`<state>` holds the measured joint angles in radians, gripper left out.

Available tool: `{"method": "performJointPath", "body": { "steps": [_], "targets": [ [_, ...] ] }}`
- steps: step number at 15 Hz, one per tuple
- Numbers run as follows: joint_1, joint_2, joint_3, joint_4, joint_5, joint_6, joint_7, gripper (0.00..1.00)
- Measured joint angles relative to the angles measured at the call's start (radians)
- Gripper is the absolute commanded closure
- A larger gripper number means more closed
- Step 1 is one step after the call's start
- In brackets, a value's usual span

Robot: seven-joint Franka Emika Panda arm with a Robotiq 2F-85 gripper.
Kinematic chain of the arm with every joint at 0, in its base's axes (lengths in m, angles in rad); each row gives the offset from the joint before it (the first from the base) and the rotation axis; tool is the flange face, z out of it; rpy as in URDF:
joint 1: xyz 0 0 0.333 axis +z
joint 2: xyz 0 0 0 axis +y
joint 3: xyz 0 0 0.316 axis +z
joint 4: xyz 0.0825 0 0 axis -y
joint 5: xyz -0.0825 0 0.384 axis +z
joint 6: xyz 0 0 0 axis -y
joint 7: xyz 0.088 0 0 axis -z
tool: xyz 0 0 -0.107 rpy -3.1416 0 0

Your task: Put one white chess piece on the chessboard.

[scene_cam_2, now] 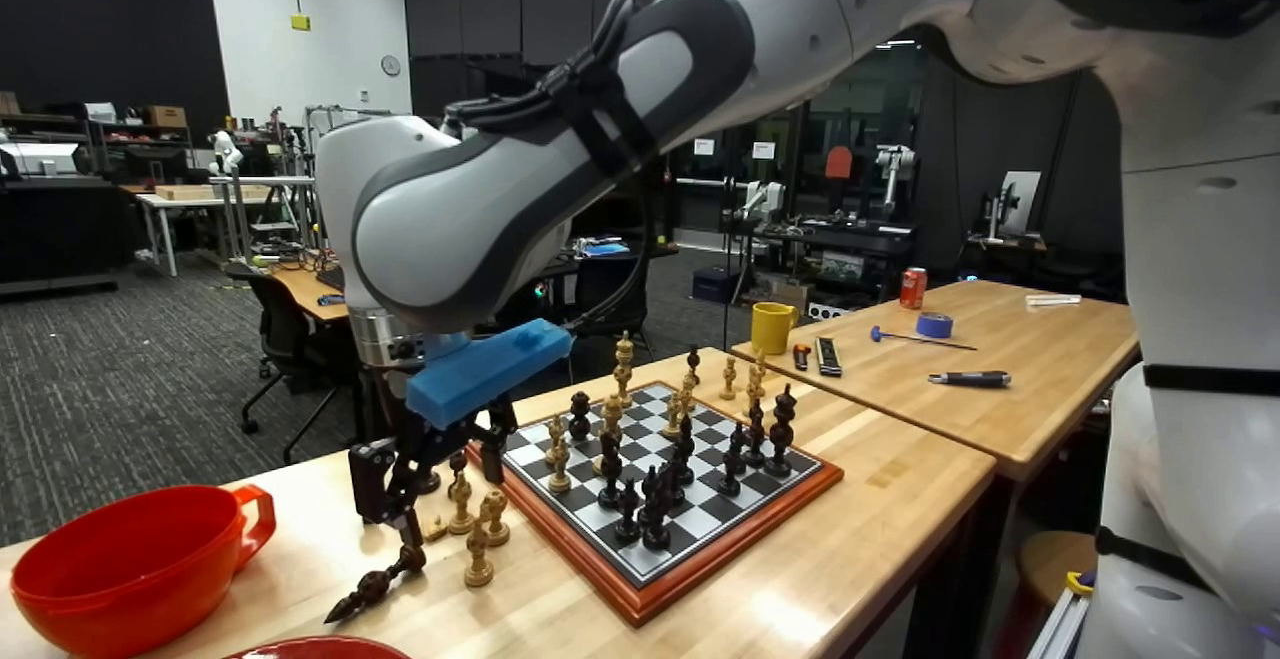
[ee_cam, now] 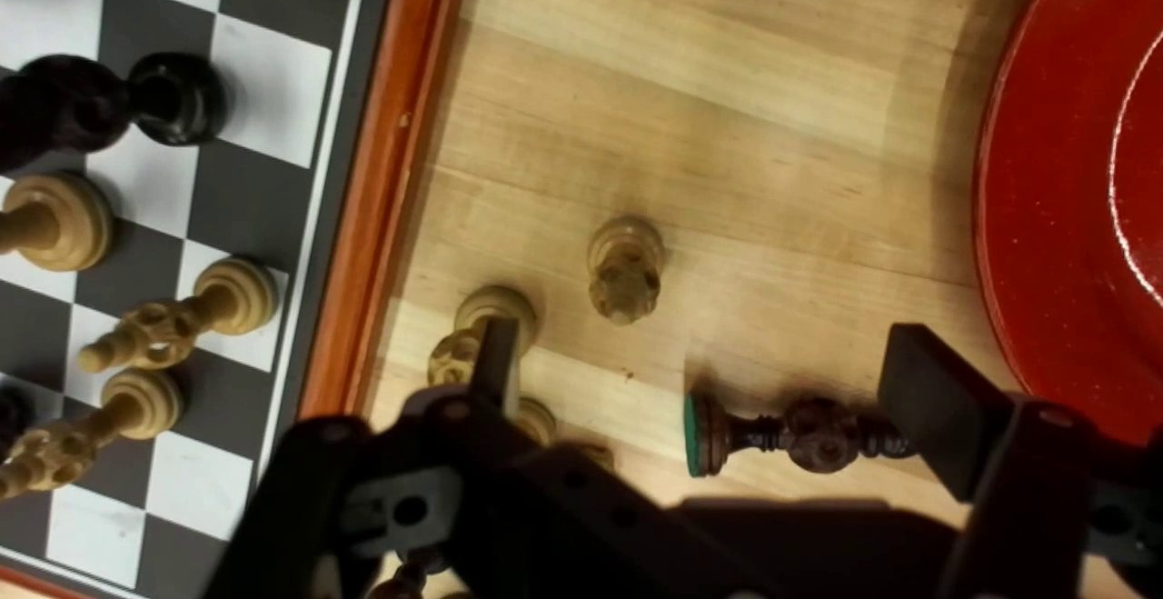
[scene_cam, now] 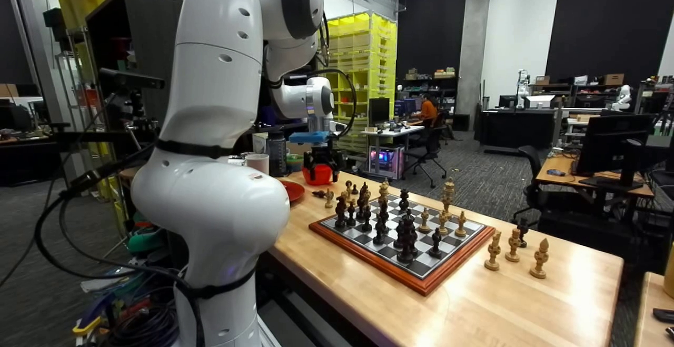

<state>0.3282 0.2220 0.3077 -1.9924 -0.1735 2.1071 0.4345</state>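
The chessboard [scene_cam: 368, 256] lies on the table with dark and light pieces on it; its reddish-brown frame also shows in an exterior view [scene_cam_2: 600, 579] and in the wrist view [ee_cam: 386, 163]. Several white (light wooden) chess pieces stand on the table beside the board: one upright piece [ee_cam: 625, 272] and another [ee_cam: 495, 313] partly behind a fingertip in the wrist view, also a piece [scene_cam_2: 479, 557] in an exterior view. My gripper [ee_cam: 713, 385] is open and empty, above the table off the board's edge; it also shows in both exterior views [scene_cam: 323, 173] [scene_cam_2: 435, 479].
A dark chess piece [ee_cam: 822, 435] lies on its side below the gripper. A red plate [ee_cam: 1045, 217] and a red bowl [scene_cam_2: 140, 579] are nearby. More light pieces [scene_cam: 539, 259] stand past the board's opposite edge. A yellow mug [scene_cam_2: 768, 327] is on the adjoining table.
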Motion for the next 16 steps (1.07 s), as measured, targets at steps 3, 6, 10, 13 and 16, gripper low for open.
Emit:
{"method": "performJointPath", "body": {
  "steps": [3, 6, 10, 13, 16],
  "targets": [
    [0.0, 0.002, -0.008, 0.0, 0.013, -0.001, 0.0, 0.0],
    [-0.002, 0.005, -0.023, -0.002, 0.05, 0.0, -0.002, 0.0],
    [-0.009, 0.022, -0.049, -0.007, 0.103, 0.008, -0.015, 0.0],
    [-0.011, 0.038, -0.061, -0.009, 0.117, 0.025, -0.026, 0.26],
    [-0.011, 0.051, -0.065, -0.009, 0.118, 0.048, -0.045, 0.46]
  ]
}}
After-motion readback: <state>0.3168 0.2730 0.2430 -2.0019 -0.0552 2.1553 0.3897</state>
